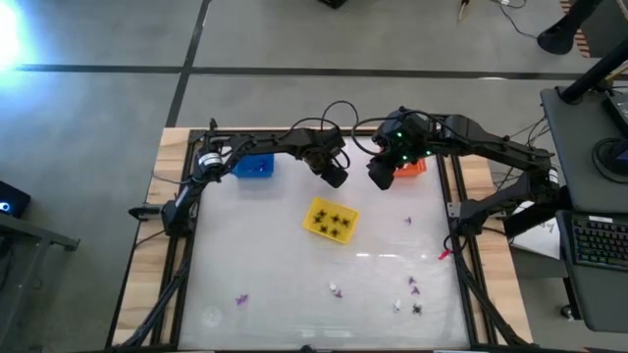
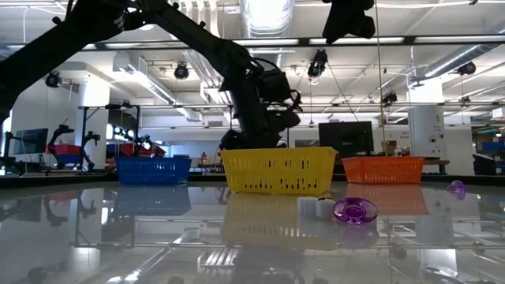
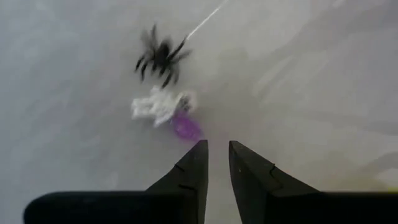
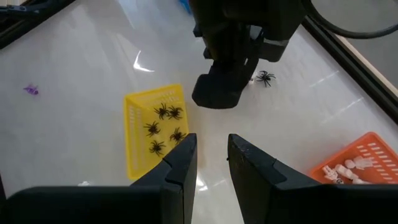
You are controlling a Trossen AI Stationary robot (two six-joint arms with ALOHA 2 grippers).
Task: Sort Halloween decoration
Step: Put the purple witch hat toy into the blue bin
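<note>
Near edge of the desk (image 1: 255, 265): loose pieces were seen scattered — a purple bit (image 1: 241, 299), a white bit (image 1: 335, 289), and a small cluster of purple, white and one black spider (image 1: 417, 308) toward the right corner. Mid-desk, the yellow basket (image 1: 330, 220) was found holding several black spiders (image 4: 163, 112). Behind it, the left gripper (image 1: 335, 176) was held above the desk with nothing between its jaws, which stood a narrow gap apart. A spider (image 3: 160, 55), a white bit (image 3: 160, 104) and a purple bit (image 3: 185, 127) were seen ahead of it, touching or nearly so. The right gripper (image 1: 381, 175) was hung just beside it, jaws a little apart, nothing held. At the far edge, the blue basket (image 1: 254, 167) and the orange basket (image 1: 412, 167), with white pieces inside, were seen.

Handling, as judged: pieces very light, stiff plastic, likely to skid on the glossy desk. Spiders would be best pinched across the body, not the thin legs.
</note>
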